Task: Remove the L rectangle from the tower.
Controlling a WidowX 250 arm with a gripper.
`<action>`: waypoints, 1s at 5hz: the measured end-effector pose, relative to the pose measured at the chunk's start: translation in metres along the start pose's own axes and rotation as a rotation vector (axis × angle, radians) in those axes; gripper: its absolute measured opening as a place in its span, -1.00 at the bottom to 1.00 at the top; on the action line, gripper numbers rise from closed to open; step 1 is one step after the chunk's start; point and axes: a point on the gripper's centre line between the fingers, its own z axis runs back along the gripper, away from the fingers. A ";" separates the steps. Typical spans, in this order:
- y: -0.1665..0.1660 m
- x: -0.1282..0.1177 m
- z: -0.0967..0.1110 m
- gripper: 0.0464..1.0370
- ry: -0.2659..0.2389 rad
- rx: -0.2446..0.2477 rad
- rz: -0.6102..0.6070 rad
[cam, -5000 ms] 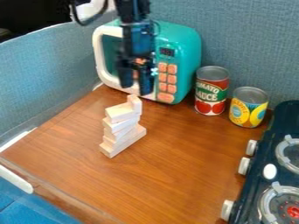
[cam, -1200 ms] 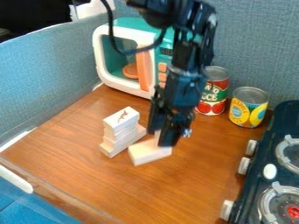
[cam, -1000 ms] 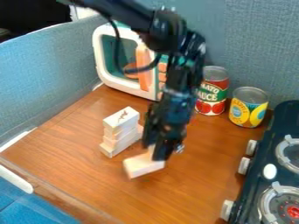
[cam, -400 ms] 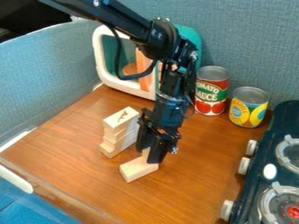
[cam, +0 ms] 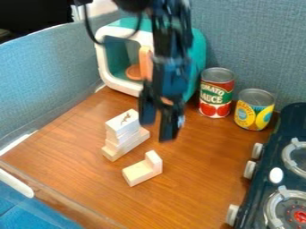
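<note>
My gripper (cam: 159,129) hangs above the table, right of the tower, with its two fingers spread apart and nothing between them. Below it, the pale wooden L-shaped block (cam: 142,170) lies on the table, its short upright leg at the right end. The tower (cam: 122,135) of stacked wooden blocks stands to the left and behind the L block, apart from it. A dark mark shows on the tower's top face.
Behind the arm stands a teal and white toy microwave (cam: 197,58). Two cans, a tomato one (cam: 215,94) and a yellow one (cam: 254,109), stand at the back right. A dark toy stove (cam: 281,170) lines the right edge.
The L block, on top of the tower at first, was held by my gripper, carried right and toward the camera, and set on the table. My gripper has since let go and risen.
</note>
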 end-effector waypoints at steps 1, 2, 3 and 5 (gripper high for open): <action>0.002 -0.008 0.021 0.93 -0.036 0.013 0.031; 0.006 -0.006 0.021 0.93 -0.052 0.024 0.056; 0.014 -0.006 0.021 0.93 -0.041 0.072 0.146; 0.040 -0.016 0.029 0.93 -0.093 -0.010 0.620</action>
